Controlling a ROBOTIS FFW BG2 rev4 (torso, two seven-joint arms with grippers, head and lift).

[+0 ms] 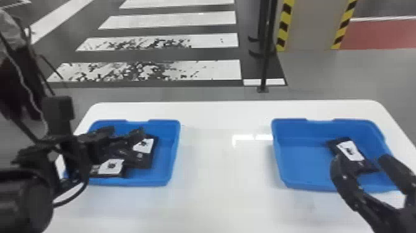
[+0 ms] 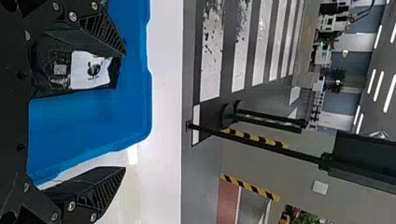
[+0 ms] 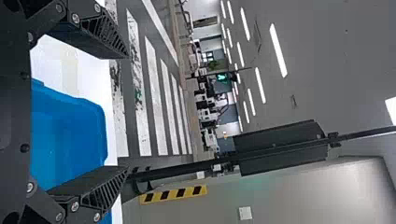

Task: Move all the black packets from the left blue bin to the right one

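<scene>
Packets look light and thin, wrapped in slick dark film: some give in the middle, stiffer towards the edges, nothing obviously fragile. I count at least two in the left blue bin [image 1: 174, 145]: the near packet [image 1: 111, 167] by the near wall and the far packet [image 1: 144, 153] close beyond it. My left hand [image 1: 125, 133] has a packet under it; it's over that bin, fingers wide apart, holding nothing. Right hand [image 1: 360, 159] is over the near side of the right blue bin [image 1: 300, 161], also wide open and empty; one delivered packet [image 1: 349, 151] lies in there.

Left wrist view puts a packet off towards one finger, so I'd centre first, then pinch across the narrow width at mid-length, tips low. Too shallow and the film probably slips; too greedy and I may drag a neighbour.
</scene>
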